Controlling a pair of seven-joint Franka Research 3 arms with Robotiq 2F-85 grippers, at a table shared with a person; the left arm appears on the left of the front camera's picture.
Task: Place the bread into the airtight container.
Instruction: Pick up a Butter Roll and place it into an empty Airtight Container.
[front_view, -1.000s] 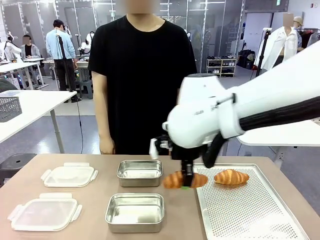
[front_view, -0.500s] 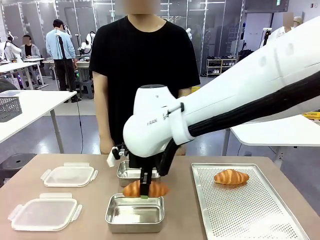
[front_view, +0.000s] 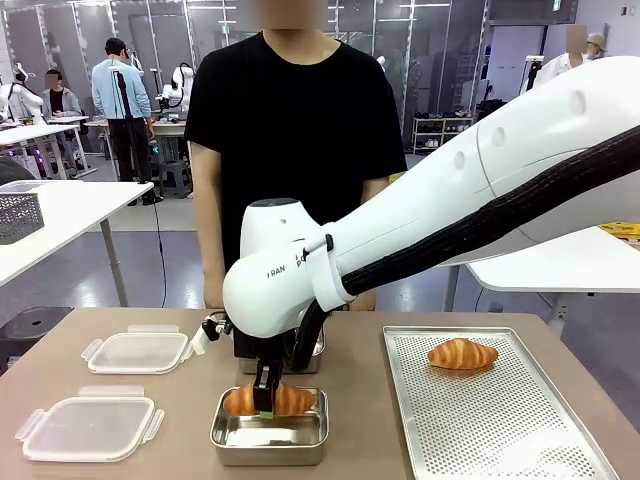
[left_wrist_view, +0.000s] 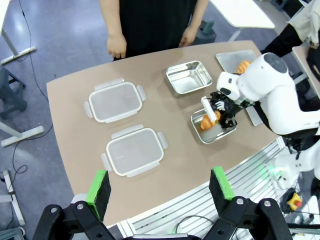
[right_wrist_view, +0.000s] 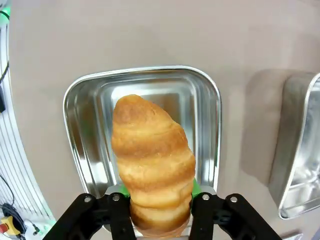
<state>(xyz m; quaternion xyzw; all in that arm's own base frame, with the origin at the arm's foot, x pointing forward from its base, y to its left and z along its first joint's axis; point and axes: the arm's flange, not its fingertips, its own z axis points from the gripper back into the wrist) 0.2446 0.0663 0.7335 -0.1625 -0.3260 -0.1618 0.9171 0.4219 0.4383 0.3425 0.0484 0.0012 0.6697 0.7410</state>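
My right gripper (front_view: 265, 404) is shut on a golden croissant, the bread (front_view: 285, 400), and holds it just above the near steel container (front_view: 268, 437). In the right wrist view the bread (right_wrist_view: 152, 155) stands between the green pads (right_wrist_view: 196, 188), with the container's rim (right_wrist_view: 145, 69) around it below. The left wrist view looks down on the table from high up, with the left gripper (left_wrist_view: 160, 185) open and nothing between its fingers. From there the bread (left_wrist_view: 207, 121) hangs over the container (left_wrist_view: 218, 134).
A second croissant (front_view: 462, 353) lies on the perforated tray (front_view: 500, 425) at the right. Another steel container (left_wrist_view: 189, 77) stands behind the near one. Two clear lids (front_view: 138, 352) (front_view: 88, 428) lie at the left. A person stands at the far edge.
The right arm has swung left from beside the tray with the croissant in its grip. It has come down over the near container.
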